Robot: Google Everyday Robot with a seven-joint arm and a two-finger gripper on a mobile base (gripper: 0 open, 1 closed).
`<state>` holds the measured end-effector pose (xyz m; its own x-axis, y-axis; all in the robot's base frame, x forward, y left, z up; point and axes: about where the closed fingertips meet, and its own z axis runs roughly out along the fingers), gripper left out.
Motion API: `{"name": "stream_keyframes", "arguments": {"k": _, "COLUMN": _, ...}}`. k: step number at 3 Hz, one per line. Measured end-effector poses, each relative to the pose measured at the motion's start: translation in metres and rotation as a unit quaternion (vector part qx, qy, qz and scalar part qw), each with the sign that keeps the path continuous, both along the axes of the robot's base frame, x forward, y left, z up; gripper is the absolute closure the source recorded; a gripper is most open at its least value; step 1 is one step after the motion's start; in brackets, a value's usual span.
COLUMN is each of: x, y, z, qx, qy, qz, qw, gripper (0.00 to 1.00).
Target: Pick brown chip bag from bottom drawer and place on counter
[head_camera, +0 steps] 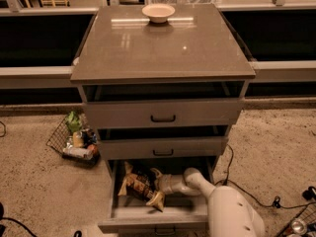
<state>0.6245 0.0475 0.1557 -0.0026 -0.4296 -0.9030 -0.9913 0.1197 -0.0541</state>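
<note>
The bottom drawer [153, 214] is pulled open at the foot of the grey cabinet. The brown chip bag [139, 185] lies inside it at the left, tan-yellow with a dark printed panel and pointed corners. My gripper [159, 183] reaches into the drawer from the right on a pale arm [197, 182] and sits at the bag's right edge, touching it. The counter [163, 46] is the glossy grey-brown top slab, with a small pale bowl [158, 12] near its back edge.
The two upper drawers [163, 113] [163, 147] stand slightly open above the bottom one. A wire basket of items [74, 139] sits on the carpet to the left. Cables [256, 196] lie on the floor at right. My white arm base [232, 214] fills the lower right.
</note>
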Motion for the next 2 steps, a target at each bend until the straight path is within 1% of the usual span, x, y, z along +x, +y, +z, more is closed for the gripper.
{"name": "stream_keyframes", "arguments": {"k": 1, "x": 0.0013, "y": 0.0033, "z": -0.0032, "qx": 0.005, "qy": 0.006, "qz": -0.002, "qw": 1.0000, "gripper": 0.18}}
{"name": "stream_keyframes", "arguments": {"k": 2, "x": 0.0015, "y": 0.0034, "z": -0.0033, "qx": 0.006, "qy": 0.006, "qz": -0.003, "qw": 1.0000, "gripper": 0.41}}
